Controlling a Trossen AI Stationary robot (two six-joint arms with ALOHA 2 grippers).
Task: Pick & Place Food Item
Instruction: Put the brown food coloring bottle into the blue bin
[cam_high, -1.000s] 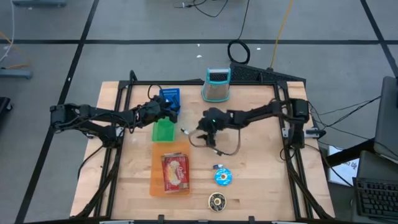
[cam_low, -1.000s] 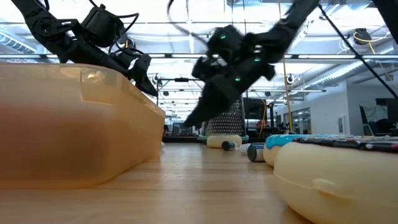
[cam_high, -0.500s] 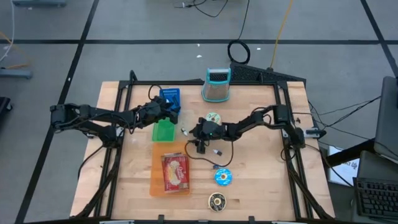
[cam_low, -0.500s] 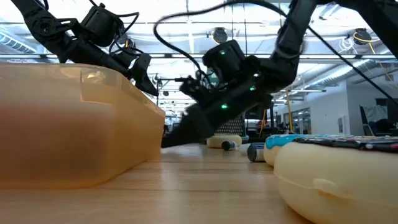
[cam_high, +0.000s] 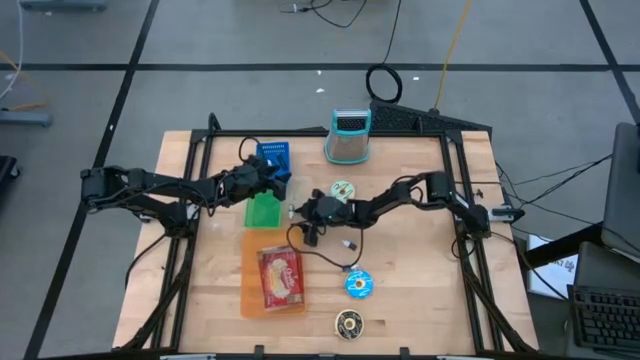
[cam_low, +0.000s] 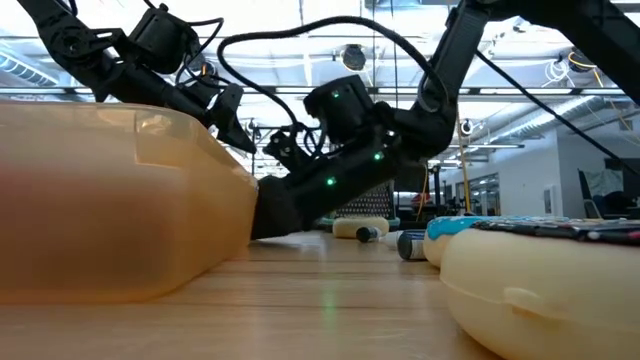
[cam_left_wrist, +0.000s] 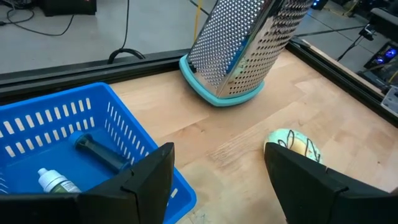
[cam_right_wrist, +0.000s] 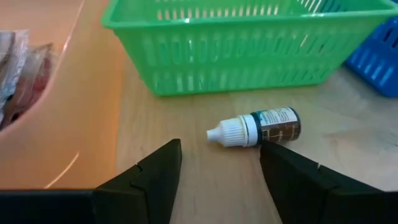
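Right gripper (cam_right_wrist: 217, 163) sits low over the table with fingers spread, a small dropper bottle (cam_right_wrist: 255, 127) lying on its side just ahead of them, beside the green basket (cam_right_wrist: 249, 43). That low, open stance looks set for straddling the bottle. Left gripper (cam_left_wrist: 217, 180) hovers with fingers apart above the blue basket (cam_left_wrist: 62, 118), near the grater (cam_left_wrist: 239, 46), apparently waiting clear of the other arm. The packaged food item (cam_high: 281, 277) lies in the orange tray (cam_high: 250, 300), untouched by either gripper
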